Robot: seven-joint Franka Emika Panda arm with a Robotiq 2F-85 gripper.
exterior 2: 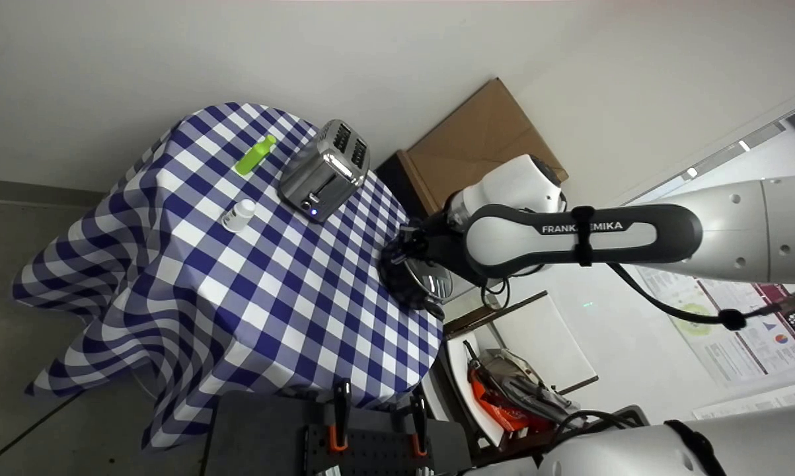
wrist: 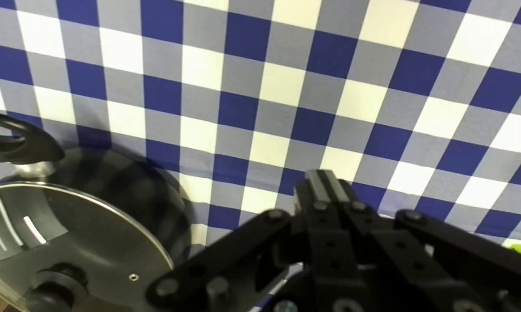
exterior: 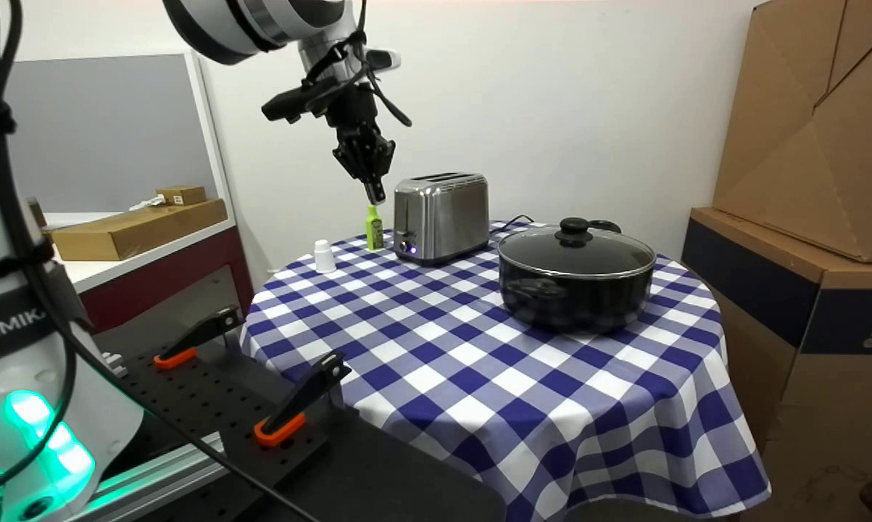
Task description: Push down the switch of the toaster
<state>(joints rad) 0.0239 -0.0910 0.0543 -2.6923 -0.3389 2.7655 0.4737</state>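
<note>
The silver two-slot toaster (exterior: 450, 217) stands upright on the checked tablecloth; it also shows in an exterior view (exterior 2: 324, 173). Its switch (exterior 2: 314, 197) is a small lever on the narrow end face, near a knob and a lit blue light. My gripper (exterior: 375, 196) is shut and empty, in the air above the table. It appears beside the toaster's upper part in that view, and over the pot in an exterior view (exterior 2: 405, 243). In the wrist view the closed fingertips (wrist: 322, 177) point at the cloth; the toaster cannot be made out there, behind the gripper.
A black pot (exterior: 573, 290) with a glass lid stands beside the toaster, also in the wrist view (wrist: 113, 199). A green bottle (exterior 2: 255, 155) and a white bottle (exterior 2: 238, 215) stand near the toaster. Black clamps (exterior: 305, 395) sit at the table's near edge. A wall is behind.
</note>
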